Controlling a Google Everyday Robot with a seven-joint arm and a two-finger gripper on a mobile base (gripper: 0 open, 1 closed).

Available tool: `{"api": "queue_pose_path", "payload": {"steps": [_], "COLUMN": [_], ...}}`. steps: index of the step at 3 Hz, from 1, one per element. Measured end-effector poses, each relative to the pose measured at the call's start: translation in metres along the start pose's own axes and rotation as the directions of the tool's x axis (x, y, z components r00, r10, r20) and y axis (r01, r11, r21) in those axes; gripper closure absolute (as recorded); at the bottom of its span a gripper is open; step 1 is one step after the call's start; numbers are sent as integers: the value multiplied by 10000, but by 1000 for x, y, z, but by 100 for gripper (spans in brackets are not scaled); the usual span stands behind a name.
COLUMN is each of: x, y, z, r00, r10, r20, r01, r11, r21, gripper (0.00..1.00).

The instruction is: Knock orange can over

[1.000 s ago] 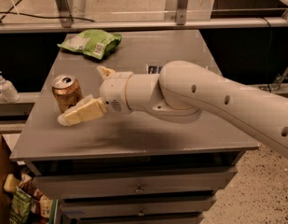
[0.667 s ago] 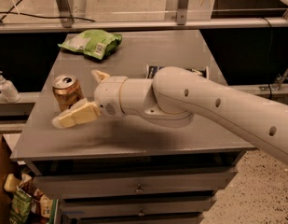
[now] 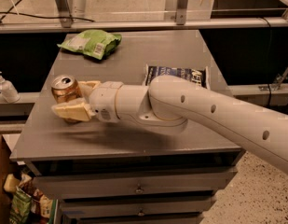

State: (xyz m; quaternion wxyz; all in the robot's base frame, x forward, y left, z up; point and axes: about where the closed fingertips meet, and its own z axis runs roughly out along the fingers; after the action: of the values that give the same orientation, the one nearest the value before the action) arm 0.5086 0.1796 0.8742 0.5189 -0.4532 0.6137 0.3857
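On the left side of a grey metal table [image 3: 181, 45], the orange can [image 3: 64, 87] stands upright, its silver top and pull tab facing up. The robot's white arm [image 3: 218, 111] reaches across the tabletop from the right edge of the view, low over the surface, and brings the gripper [image 3: 70, 98] right up to the can. The cream-coloured fingers [image 3: 71, 112] are partly closed, one passing in front of the can's lower half and the other showing just behind it on the right, so that the can sits between them. Whether either finger presses on the metal cannot be told.

At the back left corner of the table lies a green chip bag [image 3: 91, 43], well apart from the can. A blue chip bag [image 3: 176, 73] lies flat near the middle of the table, partly hidden behind the arm. Below the tabletop, the cabinet's drawers [image 3: 139, 188] are closed. A white pump bottle [image 3: 5, 87] stands on a ledge to the left of the table, and more snack packets [image 3: 22, 204] show at the lower left corner.
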Motion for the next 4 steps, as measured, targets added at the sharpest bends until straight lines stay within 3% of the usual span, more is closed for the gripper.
{"api": "queue_pose_path", "payload": {"steps": [2,3,4], "x": [-10,-16,-22], "y": [0,-1,-4], "z": [-13,-30,-52], "r00": [10000,9988,9889], "r10": [49,-118,-453], "r20": [57,-472,-1417], "r01": [-51,136,517], "r11": [9997,9992,9978], "r21": [258,386,424], "gripper": [87,100,100]}}
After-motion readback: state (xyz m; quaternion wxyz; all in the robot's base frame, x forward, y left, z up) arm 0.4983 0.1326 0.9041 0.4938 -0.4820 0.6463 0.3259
